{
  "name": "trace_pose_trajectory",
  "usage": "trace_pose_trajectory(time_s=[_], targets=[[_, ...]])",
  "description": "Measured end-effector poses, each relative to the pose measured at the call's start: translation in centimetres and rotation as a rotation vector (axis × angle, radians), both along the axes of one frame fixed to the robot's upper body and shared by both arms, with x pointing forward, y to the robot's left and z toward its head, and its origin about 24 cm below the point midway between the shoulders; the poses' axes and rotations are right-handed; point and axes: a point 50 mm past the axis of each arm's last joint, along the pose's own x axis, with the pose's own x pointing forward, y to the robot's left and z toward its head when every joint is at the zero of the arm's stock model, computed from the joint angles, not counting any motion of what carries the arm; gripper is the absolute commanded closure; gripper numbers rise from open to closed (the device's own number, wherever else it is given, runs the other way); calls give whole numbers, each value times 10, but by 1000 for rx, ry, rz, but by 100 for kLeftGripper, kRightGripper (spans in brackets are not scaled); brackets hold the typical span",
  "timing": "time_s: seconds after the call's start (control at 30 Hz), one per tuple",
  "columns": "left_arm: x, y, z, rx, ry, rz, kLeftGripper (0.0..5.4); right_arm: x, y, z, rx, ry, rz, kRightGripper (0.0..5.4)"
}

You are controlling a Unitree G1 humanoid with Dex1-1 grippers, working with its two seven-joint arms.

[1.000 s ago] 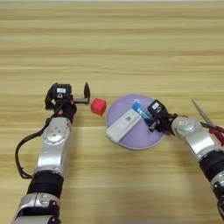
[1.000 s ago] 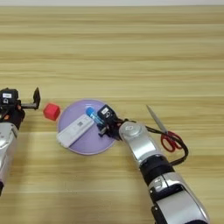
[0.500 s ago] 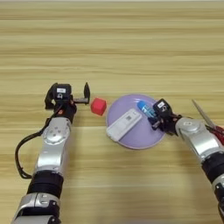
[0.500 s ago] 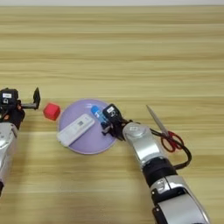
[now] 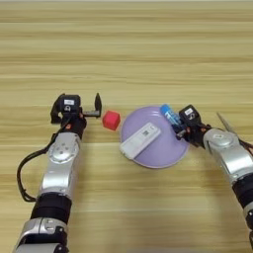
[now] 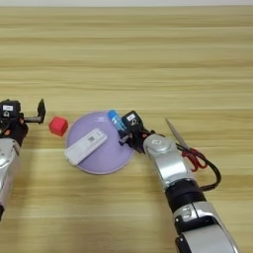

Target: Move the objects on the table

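While gripping tube [image 5: 170,116], right fingers [image 5: 184,129] closed.

Lilac round plate [image 6: 101,165] on wooden table [image 6: 148,59]. White remote-like bar [image 6: 85,146] lies diagonal on plate. Right gripper [image 6: 124,132] at plate's right rim, closed on blue-capped white tube [image 6: 116,120]. Red cube [image 6: 58,126] just left of plate. Red-handled scissors [image 6: 187,148] behind right arm. Left gripper [image 6: 27,112] at left edge, fingers apart.

You have a round purple plate [image 6: 101,165] lying flat near the middle of the bench [image 6: 148,59]. To its right lies a pair of scissors [image 6: 185,148] with red handles, blades closed and pointing up and left, well apart from the plate.
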Motion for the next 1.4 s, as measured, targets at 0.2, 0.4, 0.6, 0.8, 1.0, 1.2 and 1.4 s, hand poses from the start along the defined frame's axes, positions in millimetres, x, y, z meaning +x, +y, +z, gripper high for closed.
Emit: trace_pose_trajectory(time_s=[0.2,0.4,0.6,0.8,1.0,1.2,1.4], targets=[[0,0,0,0,-1,0,0,3,-14,9,-4,-33,-55,400],[0,-2,0,-6,-1,3,0,4,-27,15,-16,-53,-100,400],[0,-5,0,-3,0,-3,0,-7,-42,6,-33,-19,-141,400],[0,-5,0,-2,0,-2,0,-9,-47,3,-49,-2,-156,400],[0,-5,0,-2,0,-2,0,-9,-48,3,-59,-2,-164,400],[0,-5,0,-2,0,-2,0,-11,-47,-2,-78,26,-158,400],[0,-5,0,-2,0,-1,0,-13,-49,-7,-91,50,-159,400]])
